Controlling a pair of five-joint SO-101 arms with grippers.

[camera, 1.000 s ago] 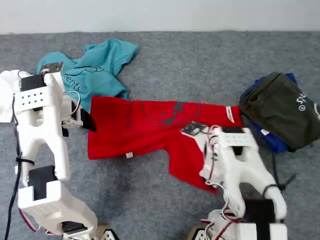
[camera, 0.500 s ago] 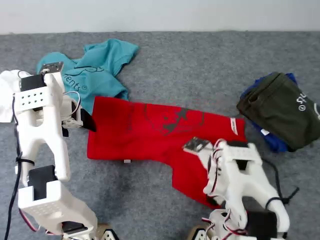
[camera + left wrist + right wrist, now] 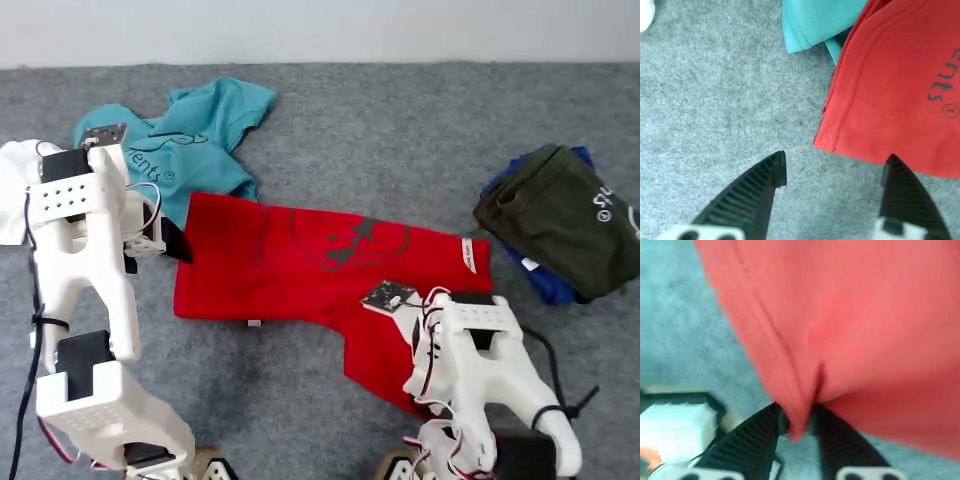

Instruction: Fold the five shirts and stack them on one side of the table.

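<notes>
Here the red shirt (image 3: 300, 265) lies spread across the middle of the grey table (image 3: 400, 150), a fold of it being let go by the right gripper (image 3: 797, 422). The left gripper (image 3: 836, 159) hovers spread wide just beside the shirt's corner, near the teal shirt (image 3: 200, 140).

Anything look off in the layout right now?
Yes. The red shirt lies crooked and bunched, one edge being let go by the right pincer, and its corner overlaps the crumpled teal shirt. The green shirt sits askew on the blue one.
</notes>
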